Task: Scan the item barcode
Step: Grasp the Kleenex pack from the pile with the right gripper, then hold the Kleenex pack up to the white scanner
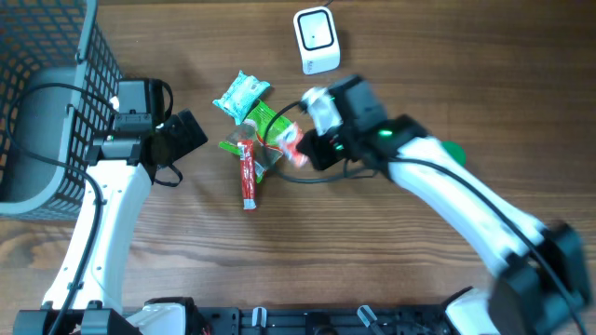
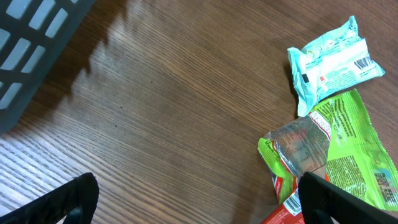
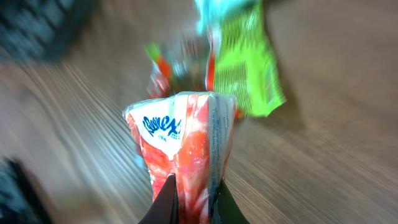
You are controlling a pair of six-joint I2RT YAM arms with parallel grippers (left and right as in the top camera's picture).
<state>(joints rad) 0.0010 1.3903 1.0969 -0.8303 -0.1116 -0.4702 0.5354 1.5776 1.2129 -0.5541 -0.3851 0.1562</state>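
My right gripper is shut on a red-and-white packet at the right edge of the item pile. In the blurred right wrist view the packet stands pinched between the jaws of the gripper. A white barcode scanner sits at the far edge of the table, above the pile. My left gripper is open and holds nothing, just left of the pile. Its fingers are spread wide over bare wood.
The pile holds a teal packet, a green packet and a red bar. A grey plastic basket fills the far left. A green object shows partly behind the right arm.
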